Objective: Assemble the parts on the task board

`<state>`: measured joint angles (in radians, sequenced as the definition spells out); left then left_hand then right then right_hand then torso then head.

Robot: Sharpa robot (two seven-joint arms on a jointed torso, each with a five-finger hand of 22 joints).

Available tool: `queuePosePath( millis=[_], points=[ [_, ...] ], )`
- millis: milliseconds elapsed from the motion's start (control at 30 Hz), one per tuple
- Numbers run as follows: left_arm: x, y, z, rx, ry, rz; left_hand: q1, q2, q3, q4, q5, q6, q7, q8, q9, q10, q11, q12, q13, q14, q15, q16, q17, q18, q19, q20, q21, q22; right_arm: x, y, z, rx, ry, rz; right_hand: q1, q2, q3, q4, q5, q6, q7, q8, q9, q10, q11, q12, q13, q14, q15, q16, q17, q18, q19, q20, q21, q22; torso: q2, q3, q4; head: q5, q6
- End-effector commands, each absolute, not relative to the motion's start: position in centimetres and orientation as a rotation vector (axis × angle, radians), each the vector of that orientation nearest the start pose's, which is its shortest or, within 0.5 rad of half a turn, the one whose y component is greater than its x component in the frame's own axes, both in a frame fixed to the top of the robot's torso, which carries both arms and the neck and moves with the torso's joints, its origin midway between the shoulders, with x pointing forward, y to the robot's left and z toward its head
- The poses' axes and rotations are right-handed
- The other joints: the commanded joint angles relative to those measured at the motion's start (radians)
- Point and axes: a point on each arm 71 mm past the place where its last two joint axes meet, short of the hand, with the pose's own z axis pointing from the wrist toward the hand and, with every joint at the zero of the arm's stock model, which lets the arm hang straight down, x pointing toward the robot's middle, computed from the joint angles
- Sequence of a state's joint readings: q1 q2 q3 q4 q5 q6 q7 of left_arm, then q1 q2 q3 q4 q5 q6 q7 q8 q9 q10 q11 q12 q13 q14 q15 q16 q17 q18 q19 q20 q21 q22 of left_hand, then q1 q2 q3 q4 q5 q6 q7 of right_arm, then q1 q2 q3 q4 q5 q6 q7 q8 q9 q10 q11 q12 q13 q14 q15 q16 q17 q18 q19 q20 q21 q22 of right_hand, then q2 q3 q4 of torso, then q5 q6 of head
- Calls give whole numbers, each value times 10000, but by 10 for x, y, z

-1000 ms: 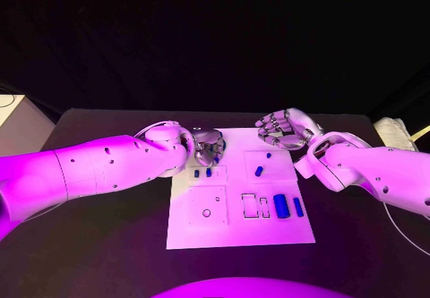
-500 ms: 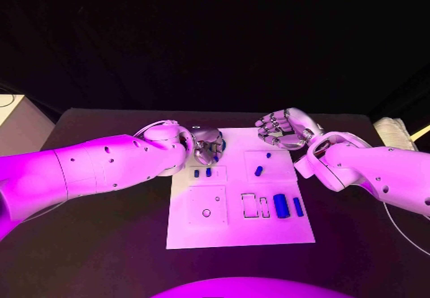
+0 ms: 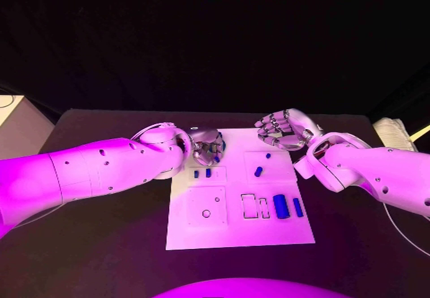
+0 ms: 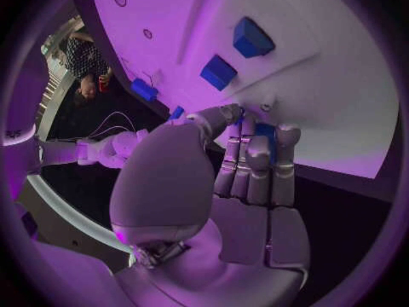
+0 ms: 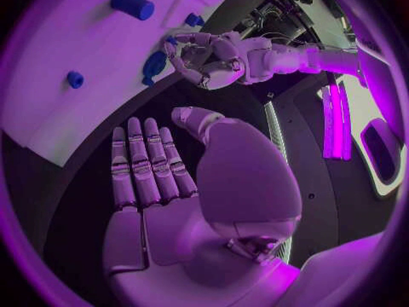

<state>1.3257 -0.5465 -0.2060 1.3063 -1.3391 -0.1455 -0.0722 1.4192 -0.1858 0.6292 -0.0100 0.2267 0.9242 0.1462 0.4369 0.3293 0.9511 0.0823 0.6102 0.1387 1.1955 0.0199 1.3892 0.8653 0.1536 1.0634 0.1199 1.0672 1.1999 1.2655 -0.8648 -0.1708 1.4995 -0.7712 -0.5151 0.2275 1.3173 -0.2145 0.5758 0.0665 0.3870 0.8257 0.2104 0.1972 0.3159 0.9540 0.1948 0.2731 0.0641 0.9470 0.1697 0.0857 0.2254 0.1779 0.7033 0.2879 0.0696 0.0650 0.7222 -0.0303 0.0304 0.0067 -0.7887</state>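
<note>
Blue part (image 4: 263, 131) sits pinched in my left hand (image 3: 208, 149), fingers curled over the far-left corner of the task board (image 3: 235, 230). I judge the grip shallow: a twist on the way down could drop the piece or jam it askew. Two small parts (image 3: 202, 173) stand just below that hand. My right hand (image 3: 285, 130) hovers at the far-right corner, part open, fingers bent towards the thumb, holding nothing.
</note>
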Motion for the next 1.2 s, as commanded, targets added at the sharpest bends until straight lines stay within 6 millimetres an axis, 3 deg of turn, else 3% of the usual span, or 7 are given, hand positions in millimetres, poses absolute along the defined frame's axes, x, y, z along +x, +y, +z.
queuePosePath(
  millis=[33, 533, 833, 1200],
  points=[
    [512, 107, -193, 2967, 18316, -7587, -132, -20, -35, -35, -10, 84, 0, -71, 11, 75, 28, -58, -13, 74, 11, 47, -10, -46, 2, -5, 16, -1, 486, -224, -186, 3489, 15417, 10383, -82, -7, 44, -1, 25, 97, 459, -20, -14, 51, 16, -43, -9, 44, 28, 29, -8, 12, -61, 19, -46, -15, -3, 4, 4, -38, -1],
    [513, 137, -166, 1663, 18230, -7927, -244, -66, -86, -16, -5, 147, 7, -142, 58, 128, 54, -251, -66, 29, 36, 30, -119, -42, -19, 23, -22, -26, 486, -226, -186, 3528, 15403, 10307, -82, -7, 44, -1, 25, 97, 459, -20, -14, 51, 16, -43, -9, 44, 28, 29, -8, 12, -61, 19, -46, -15, -7, 5, 29, -57, -26],
    [516, 152, -170, 1496, 18575, -7582, -315, -78, -128, 16, -16, 199, 2, -170, 90, 195, 54, -326, -81, 28, 44, 34, -133, -52, 10, 39, -10, -14, 487, -227, -186, 3542, 15391, 10265, -94, -1, 63, -23, 24, 104, 456, -19, -13, 61, 14, -52, -8, 47, 27, 31, -18, 12, -95, 19, -53, -17, -7, 1, 20, -28, -34],
    [518, 154, -178, 1803, 18784, -7505, -448, -138, -233, 92, -19, 275, -40, -217, 143, 285, 34, -453, -101, 14, 41, 37, -173, -51, 1, 61, -62, -47, 486, -226, -186, 3520, 15371, 10290, -110, -7, 61, -24, 18, 100, 457, -22, -14, 59, 16, -58, -9, 47, 28, 31, -21, 12, -136, 19, -57, -21, -5, 0, 1, 9, -62]
  ],
)
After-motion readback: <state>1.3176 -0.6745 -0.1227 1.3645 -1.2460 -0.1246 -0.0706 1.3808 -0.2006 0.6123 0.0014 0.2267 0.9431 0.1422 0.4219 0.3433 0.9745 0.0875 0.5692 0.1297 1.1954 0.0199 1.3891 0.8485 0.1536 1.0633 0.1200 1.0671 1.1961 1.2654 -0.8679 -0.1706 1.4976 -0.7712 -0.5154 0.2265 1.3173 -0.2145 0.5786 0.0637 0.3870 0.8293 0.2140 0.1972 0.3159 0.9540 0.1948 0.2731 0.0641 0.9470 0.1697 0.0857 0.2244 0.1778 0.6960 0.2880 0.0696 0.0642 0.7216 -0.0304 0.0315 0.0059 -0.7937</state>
